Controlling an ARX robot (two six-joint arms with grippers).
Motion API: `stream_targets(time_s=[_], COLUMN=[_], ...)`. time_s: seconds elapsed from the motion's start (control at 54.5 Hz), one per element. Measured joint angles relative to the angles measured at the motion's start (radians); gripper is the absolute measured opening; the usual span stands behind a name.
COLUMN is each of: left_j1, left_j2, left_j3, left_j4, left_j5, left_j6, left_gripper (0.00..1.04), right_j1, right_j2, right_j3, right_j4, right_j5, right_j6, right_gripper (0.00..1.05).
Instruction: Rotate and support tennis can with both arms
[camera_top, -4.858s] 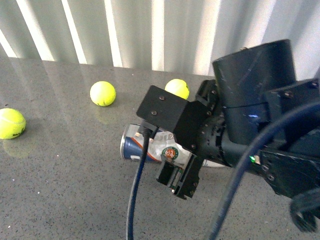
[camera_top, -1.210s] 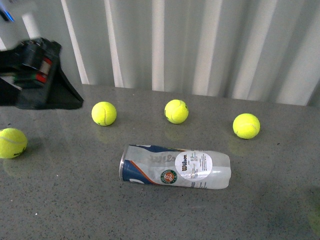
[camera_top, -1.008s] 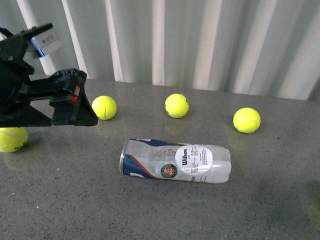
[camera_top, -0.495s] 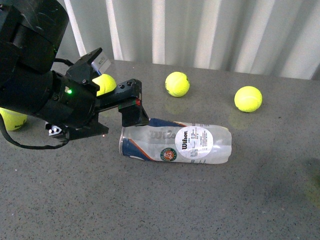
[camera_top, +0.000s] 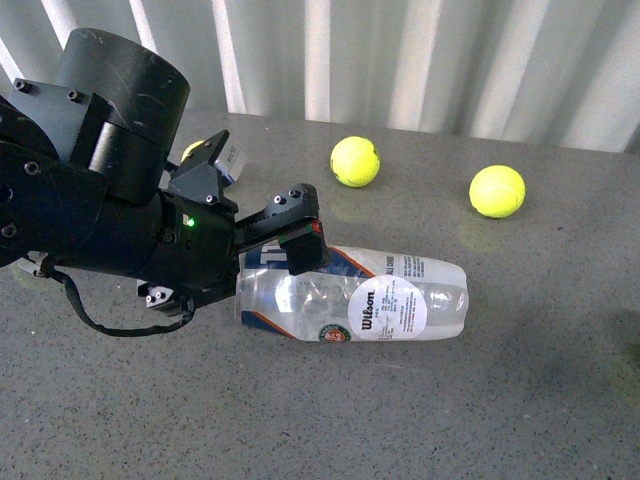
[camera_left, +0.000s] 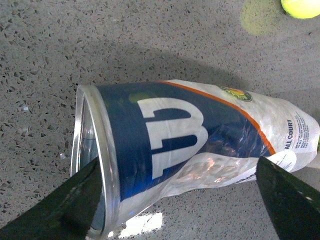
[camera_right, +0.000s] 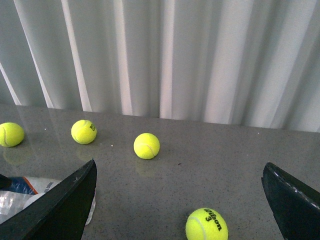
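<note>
Clear plastic tennis can (camera_top: 370, 295), metal-rimmed and wrapped in a navy, white and orange label, lies on its side on the grey speckled stone surface (camera_top: 450, 410), its round white sticker turned toward the front camera. We see the bulky black left arm (camera_top: 110, 200) reaching in at the can's rimmed end, a small green light glowing on its body. The left tool (camera_left: 177, 165) is spread wide. In the left wrist view the rimmed end of the can lies between its two black fingers (camera_left: 70, 205). One finger overlaps the rim there, though we cannot tell whether it touches. From the front, one finger sits over the far side of the can, just past the rim. The white "W" on the navy band faces the left wrist camera.

One yellow-green tennis ball (camera_top: 355, 161) lies beyond the can's middle and a second ball (camera_top: 497, 191) beyond its closed end, both well apart from it. A third ball (camera_top: 195, 150) peeks out behind the left arm. A white pleated curtain (camera_top: 400, 60) hangs beyond the can.

The right tool (camera_right: 178, 165) is spread as well, its fingers wide apart with another tennis ball on the surface between them, and the can's clear closed end shows beside one of them in the right wrist view.
</note>
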Motion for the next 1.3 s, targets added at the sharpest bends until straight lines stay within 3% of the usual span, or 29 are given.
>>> stream_targets(time_s=[0.458,0.605,0.807,0.953,1.173,1.302], left_j1=[0.014,0.031,0.048,0.048,0.009,-0.011], left_j2=[-0.027,-0.096,-0.200,-0.274,-0.327,-0.327], left_j3=[-0.008,0.011,0.087,0.225,0.563,0.735], left_j4=[-0.045,-0.098,-0.241,-0.450,-0.859,-1.098], left_j5=[-0.016,0.005,0.013,0.033,0.008,-0.118], left_j6=[0.031,0.056,0.144,0.279,0.683,1.058], left_gripper=[0.19,0.05,0.04,0.04,0.04,0.04], right_j1=[0.000,0.000,0.000,0.000,0.000,0.000], right_j2=[0.000,0.000,0.000,0.000,0.000,0.000], right_j3=[0.000,0.000,0.000,0.000,0.000,0.000], right_j4=[0.000,0.000,0.000,0.000,0.000,0.000], right_j5=[0.000,0.000,0.000,0.000,0.000,0.000], right_j6=[0.000,0.000,0.000,0.000,0.000,0.000], right_gripper=[0.97,0.97,0.97,0.97,0.97,0.97])
